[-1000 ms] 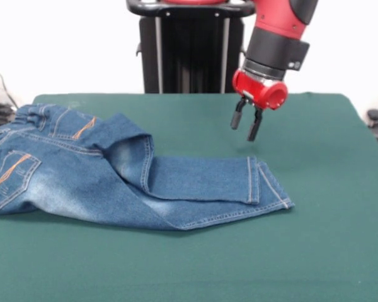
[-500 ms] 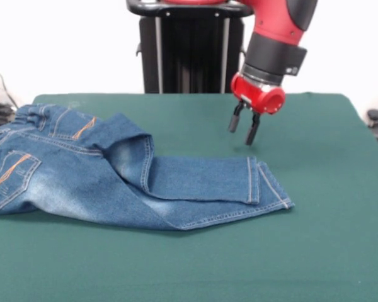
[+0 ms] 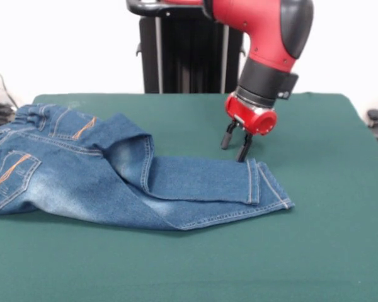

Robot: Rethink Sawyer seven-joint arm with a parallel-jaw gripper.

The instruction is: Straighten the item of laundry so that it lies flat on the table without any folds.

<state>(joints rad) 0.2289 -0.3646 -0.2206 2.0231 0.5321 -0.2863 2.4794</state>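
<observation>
Hovering low over the green tabletop (image 3: pixel 327 239), red arm's claw (image 3: pixel 234 146) tilted, two dark fingers (image 3: pixel 244 148) parted by a wide gap, nothing between them. Lower fingertip right at the far edge of the jeans (image 3: pixel 113 176) near the leg hems, contact impossible to confirm. Jeans spread sideways across the tabletop, waistband and orange-stitched pockets at the end away from the claw, one leg folded over the other, upper hem stopping just short of the lower hem, creased fold near the crotch.
</observation>
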